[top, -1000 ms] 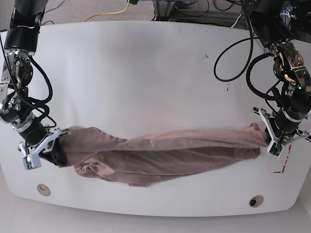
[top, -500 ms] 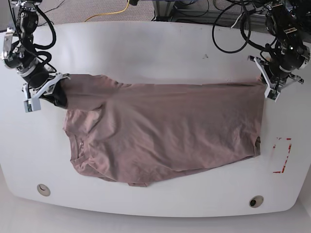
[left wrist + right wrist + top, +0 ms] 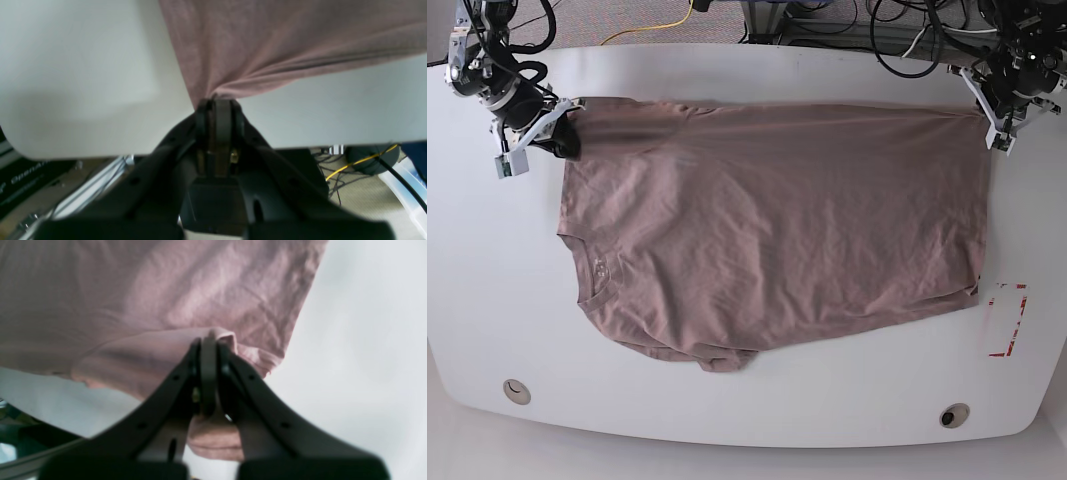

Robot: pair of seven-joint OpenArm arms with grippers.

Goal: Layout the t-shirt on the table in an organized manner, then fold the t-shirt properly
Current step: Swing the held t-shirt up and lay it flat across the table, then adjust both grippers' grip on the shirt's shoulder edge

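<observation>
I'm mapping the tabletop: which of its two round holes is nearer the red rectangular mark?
The hole at the base view's lower right, just below the red mark.

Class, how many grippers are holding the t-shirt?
2: the left gripper at its far edge on the base view's right, the right gripper on that view's left, both gripping the t-shirt.

Counted: one t-shirt (image 3: 777, 225), one counter (image 3: 727, 415) under the t-shirt. Two round holes (image 3: 517, 391) (image 3: 954, 415), both below the t-shirt in the base view. One red rectangular mark (image 3: 1023, 325) near the t-shirt. Two sets of fingers at the t-shirt: one left fingers (image 3: 222, 116), one right fingers (image 3: 208, 363).
</observation>
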